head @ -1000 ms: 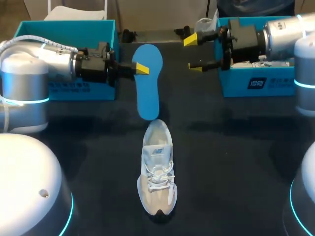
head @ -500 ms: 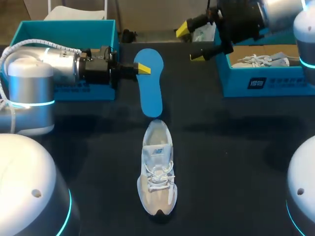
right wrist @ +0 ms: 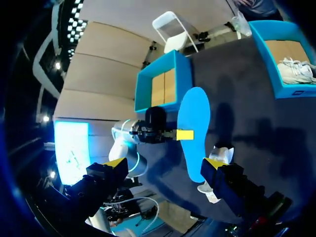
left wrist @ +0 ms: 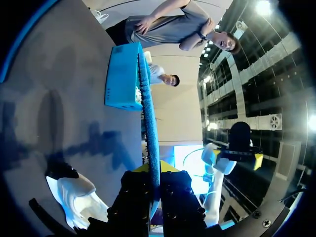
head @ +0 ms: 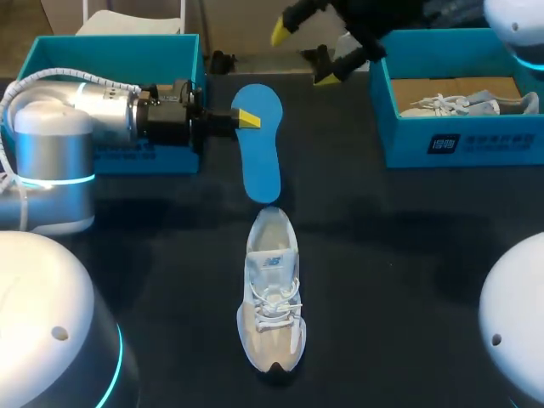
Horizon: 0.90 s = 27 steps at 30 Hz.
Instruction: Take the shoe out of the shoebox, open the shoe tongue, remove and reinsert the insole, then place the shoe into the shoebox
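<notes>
The blue insole [head: 259,144] hangs over the table, heel end low, just behind the heel of the white and grey shoe [head: 272,297]. My left gripper [head: 245,118] is shut on the insole's side edge near its upper end. From the left wrist the insole [left wrist: 148,113] shows edge-on between the fingers, with the shoe [left wrist: 74,192] below it. My right gripper [head: 303,56] stands wide open and high at the back of the table, holding nothing. Its wrist view looks down on the insole [right wrist: 192,133], the left gripper [right wrist: 184,134] and part of the shoe [right wrist: 219,154].
A blue shoebox [head: 459,144] at the back right holds a second shoe [head: 467,104]. Another blue box [head: 110,51] stands at the back left, behind my left arm. The black table [head: 408,280] is bare on both sides of the shoe.
My right arm has risen and swung back and to the left, away from the right shoebox, still open. The left arm shifted slightly with the insole, then held still.
</notes>
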### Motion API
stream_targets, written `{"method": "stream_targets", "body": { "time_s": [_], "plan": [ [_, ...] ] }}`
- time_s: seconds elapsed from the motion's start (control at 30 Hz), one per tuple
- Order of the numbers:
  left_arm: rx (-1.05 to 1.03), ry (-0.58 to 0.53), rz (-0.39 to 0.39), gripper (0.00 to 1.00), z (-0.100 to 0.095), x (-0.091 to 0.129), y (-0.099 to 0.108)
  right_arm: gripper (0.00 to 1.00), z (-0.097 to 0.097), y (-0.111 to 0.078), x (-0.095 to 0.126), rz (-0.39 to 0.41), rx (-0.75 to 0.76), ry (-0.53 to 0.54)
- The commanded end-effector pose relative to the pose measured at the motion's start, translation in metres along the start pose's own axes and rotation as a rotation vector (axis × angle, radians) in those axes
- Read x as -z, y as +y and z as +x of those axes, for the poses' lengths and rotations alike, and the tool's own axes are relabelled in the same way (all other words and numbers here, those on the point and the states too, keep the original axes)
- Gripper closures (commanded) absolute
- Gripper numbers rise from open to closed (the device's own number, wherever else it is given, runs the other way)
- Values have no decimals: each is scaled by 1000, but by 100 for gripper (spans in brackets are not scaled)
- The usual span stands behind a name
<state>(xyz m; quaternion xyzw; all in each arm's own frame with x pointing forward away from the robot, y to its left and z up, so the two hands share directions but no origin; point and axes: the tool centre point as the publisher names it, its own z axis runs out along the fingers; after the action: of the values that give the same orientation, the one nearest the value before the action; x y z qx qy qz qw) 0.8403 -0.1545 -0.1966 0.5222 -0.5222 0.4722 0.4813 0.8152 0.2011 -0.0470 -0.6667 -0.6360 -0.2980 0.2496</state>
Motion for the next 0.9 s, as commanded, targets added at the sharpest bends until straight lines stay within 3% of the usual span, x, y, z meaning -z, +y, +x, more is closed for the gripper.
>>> {"method": "stream_targets", "body": {
  "time_s": [0.03,0.47,0.9],
  "plan": [
    [0,-3,0,100,0,0,0,0,19,1,-6,12,-17,-475],
    [0,-3,0,100,0,0,0,0,51,-10,-12,-11,-87,-677],
    [0,-3,0,100,0,0,0,0,67,-27,-22,-50,-127,-714]
  ]
}}
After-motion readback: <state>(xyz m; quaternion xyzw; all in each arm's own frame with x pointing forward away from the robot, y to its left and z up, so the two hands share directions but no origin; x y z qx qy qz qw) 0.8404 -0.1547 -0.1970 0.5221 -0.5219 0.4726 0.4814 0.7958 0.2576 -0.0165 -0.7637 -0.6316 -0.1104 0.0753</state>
